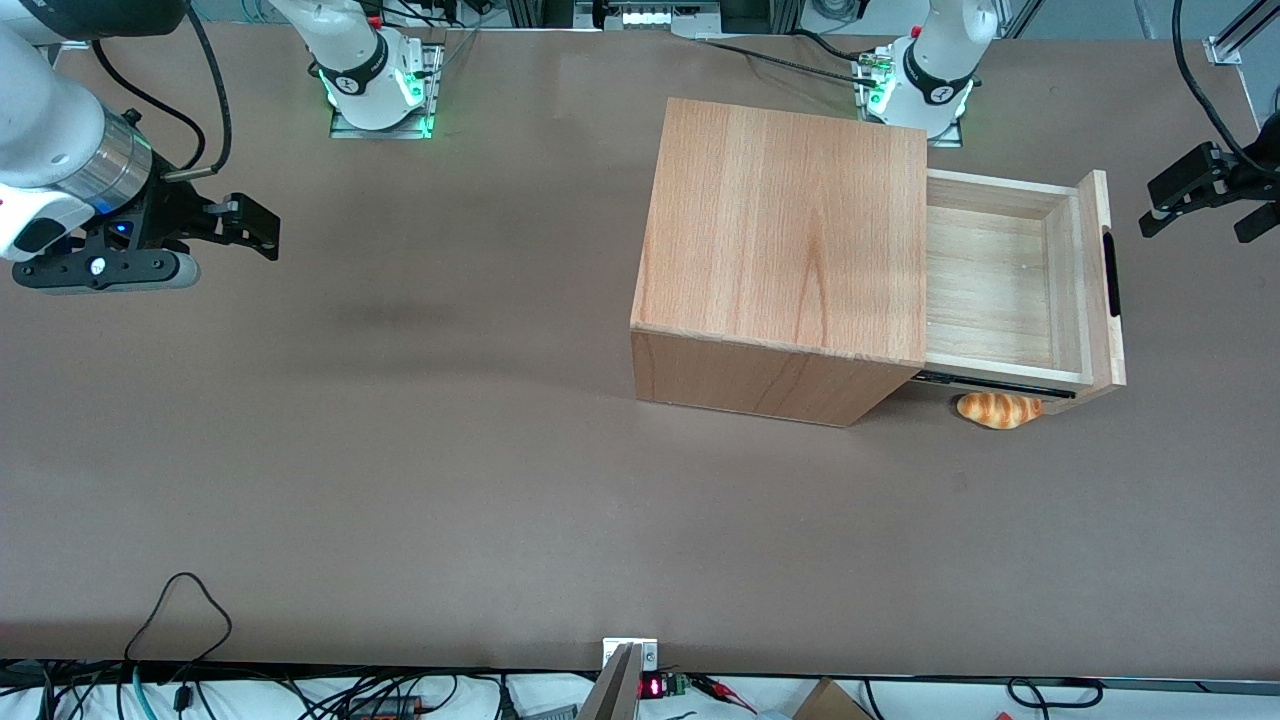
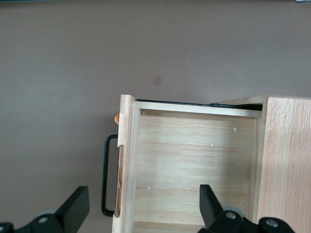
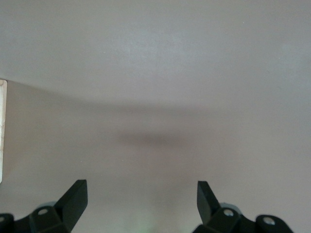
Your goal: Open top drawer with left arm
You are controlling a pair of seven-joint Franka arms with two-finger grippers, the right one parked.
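The top drawer (image 1: pixel 985 290) stands pulled well out of the wooden cabinet (image 1: pixel 790 240), toward the working arm's end of the table, and its pale floor is bare. A slim black bar handle (image 1: pixel 1112 275) runs along its front panel. The left arm's gripper (image 1: pixel 1198 215) hangs open above the table just past the handle and touches nothing. In the left wrist view the gripper (image 2: pixel 144 208) looks down on the drawer (image 2: pixel 194 165), with the handle (image 2: pixel 104 174) and front panel showing below the gap between its black fingers (image 2: pixel 75 206).
A small bread roll (image 1: pixel 998 409) lies on the table under the drawer's edge nearer the front camera; its tip (image 2: pixel 117 118) peeks out by the front panel. The left arm's base (image 1: pixel 935 75) stands farther from the front camera than the cabinet.
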